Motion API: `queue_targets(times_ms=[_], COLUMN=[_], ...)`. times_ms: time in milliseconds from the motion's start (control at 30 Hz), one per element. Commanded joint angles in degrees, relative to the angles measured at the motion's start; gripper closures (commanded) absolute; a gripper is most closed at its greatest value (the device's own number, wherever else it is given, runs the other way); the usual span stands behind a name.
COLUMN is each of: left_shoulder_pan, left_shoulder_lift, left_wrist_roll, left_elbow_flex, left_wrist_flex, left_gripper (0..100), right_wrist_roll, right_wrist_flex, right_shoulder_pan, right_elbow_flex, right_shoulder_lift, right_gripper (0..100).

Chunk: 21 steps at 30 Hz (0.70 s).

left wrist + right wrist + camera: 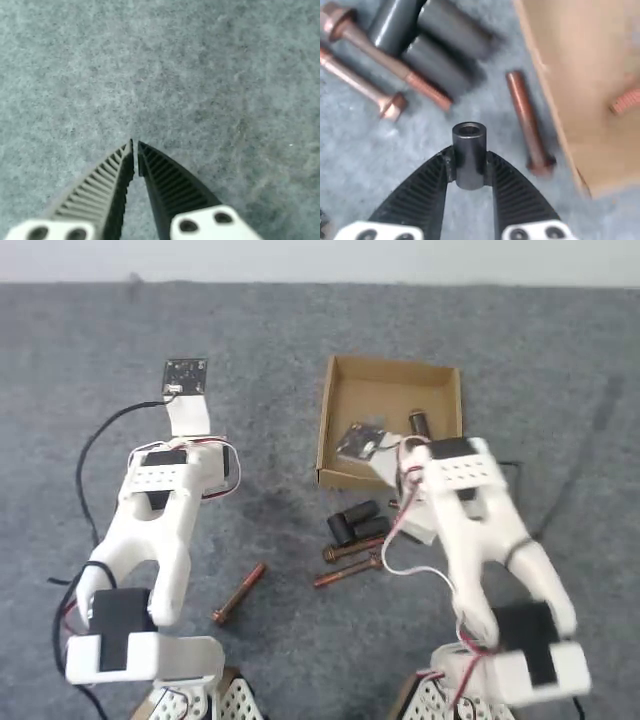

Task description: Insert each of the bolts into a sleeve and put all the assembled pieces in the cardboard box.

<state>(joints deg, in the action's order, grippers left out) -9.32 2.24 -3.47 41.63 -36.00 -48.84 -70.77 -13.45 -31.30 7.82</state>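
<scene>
My right gripper (469, 161) is shut on a short black sleeve (469, 150), held upright just above the carpet beside the cardboard box (580, 60). A copper bolt (526, 120) lies between the sleeve and the box wall. Further out lie two more bolts (385, 60) and a cluster of black sleeves (442, 47). From above, the sleeves (355, 522) and two bolts (350, 552) lie in front of the box (385, 400), which holds one dark piece (418, 422). A lone bolt (240, 592) lies near the left arm (160, 510). My left gripper (135, 145) is shut over bare carpet.
Grey carpet covers the table. The right arm (470, 510) hangs over the box's front right corner. Loose cables run beside both arms. Open carpet lies left of the box and around the lone bolt.
</scene>
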Motion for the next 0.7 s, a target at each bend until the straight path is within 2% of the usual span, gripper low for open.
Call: queue_targets(times_ms=[0, 233, 467, 667], left_shoulder_pan=[-0.1, -0.1, -0.1, -0.1], left_shoulder_lift=[0.6, 0.6, 0.6, 0.6], left_wrist_roll=[0.5, 0.5, 0.5, 0.5], left_elbow_flex=[-2.8, -2.8, -2.8, -2.8], left_wrist_flex=[1.3, 1.3, 1.2, 1.2], left_gripper=[99, 99, 99, 99], right_wrist_roll=[0.9, 0.9, 1.2, 6.7], right_wrist_flex=[-3.8, -2.9, 11.3, 19.6], right_shoulder_pan=[4.8, 17.5, 36.2, 47.8], right_elbow_flex=[0.6, -7.4, -13.9, -18.8], right_shoulder_lift=[9.5, 16.2, 19.0, 18.9], right_gripper=[99.1, 99.1, 99.1, 99.0])
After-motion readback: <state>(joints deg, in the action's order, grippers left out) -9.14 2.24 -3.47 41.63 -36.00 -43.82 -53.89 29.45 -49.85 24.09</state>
